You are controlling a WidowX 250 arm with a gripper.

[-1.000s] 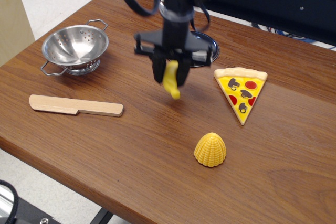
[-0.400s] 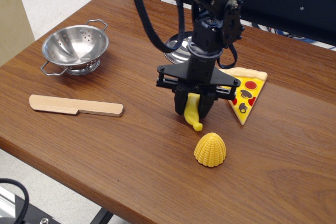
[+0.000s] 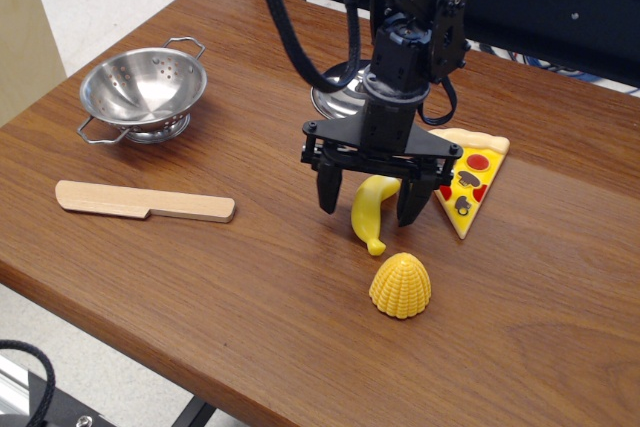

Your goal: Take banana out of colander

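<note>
The yellow banana [image 3: 371,211] lies on the wooden table between my fingers, its tip pointing toward the front. My gripper [image 3: 369,204] hangs straight down over it with the jaws spread wide, one finger on each side of the banana and not gripping it. The steel colander [image 3: 144,93] stands empty at the back left of the table, far from the gripper.
A ribbed yellow corn piece [image 3: 400,285] sits just in front of the banana. A pizza slice [image 3: 467,175] lies right of the gripper. A steel lid [image 3: 336,97] is behind the arm. A wooden knife [image 3: 144,202] lies at the front left.
The gripper carried the banana rightward and down from mid-table to beside the pizza slice, then opened its jaws. The banana now rests on the table.
</note>
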